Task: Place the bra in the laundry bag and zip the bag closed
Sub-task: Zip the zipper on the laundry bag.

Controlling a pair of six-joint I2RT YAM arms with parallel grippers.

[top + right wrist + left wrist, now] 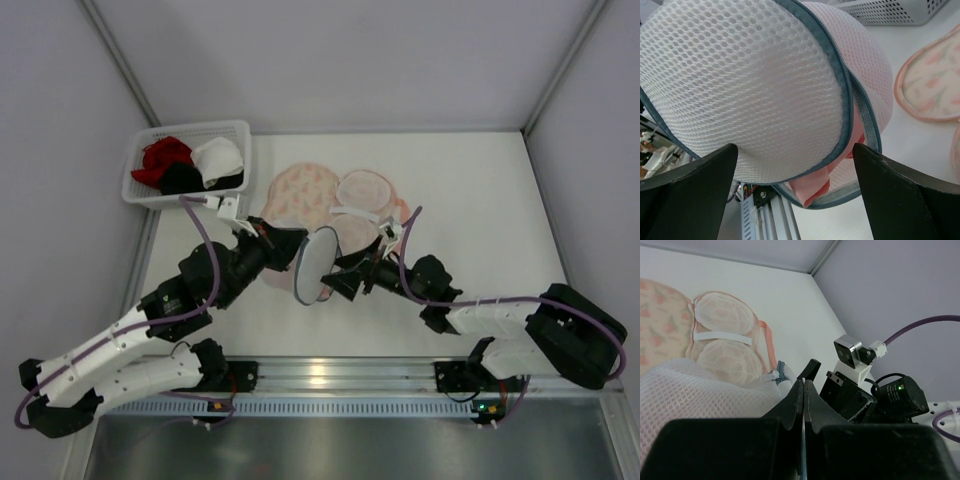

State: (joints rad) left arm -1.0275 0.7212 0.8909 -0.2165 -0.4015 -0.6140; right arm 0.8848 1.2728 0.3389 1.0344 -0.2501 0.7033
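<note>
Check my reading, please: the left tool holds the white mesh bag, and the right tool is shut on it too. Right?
Not quite. The right tool is open, jaws wide apart by the mesh bag; the right wrist view shows it. The left tool does hold the bag.

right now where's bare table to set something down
Bare: the wide right stretch of white table, between the peach floral pieces and the right wall. Crowded: centre around the white mesh bag, far left by the white plastic basket.
</note>
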